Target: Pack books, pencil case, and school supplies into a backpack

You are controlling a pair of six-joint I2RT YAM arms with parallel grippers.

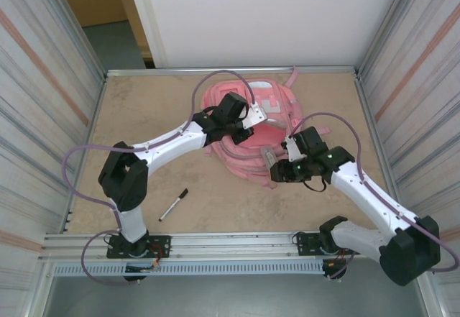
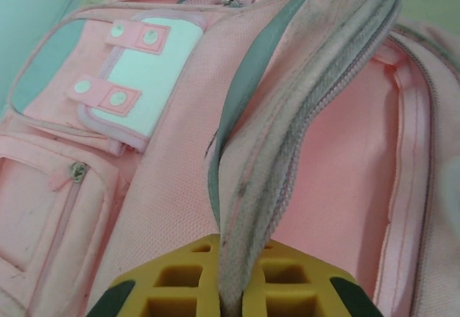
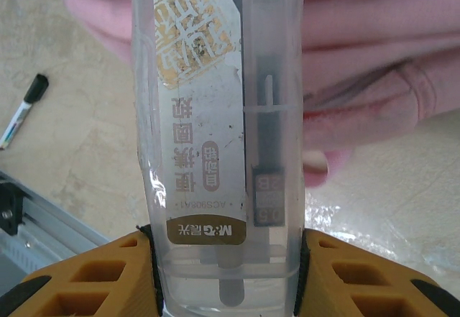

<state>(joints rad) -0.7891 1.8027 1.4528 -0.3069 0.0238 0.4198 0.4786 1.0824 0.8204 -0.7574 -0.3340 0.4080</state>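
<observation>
The pink backpack [image 1: 277, 105] lies at the back middle of the table with its main compartment gaping. My left gripper [image 2: 231, 259] is shut on the grey zip edge [image 2: 302, 108] of the backpack's front panel [image 2: 172, 159] and holds it up, so the pink lining shows. My right gripper [image 3: 226, 249] is shut on a clear plastic supplies box [image 3: 215, 116] with a gold and white label. That box [image 1: 269, 157] hovers at the backpack's near right edge [image 3: 374, 44]. A black marker pen [image 1: 173, 204] with a white barrel lies on the table at the front left.
A metal rail [image 1: 215, 241] runs along the near table edge, also seen as the rail [image 3: 36, 216] in the right wrist view. Ribbed walls close in the left and right sides. The marker [image 3: 23, 110] lies left of the held box.
</observation>
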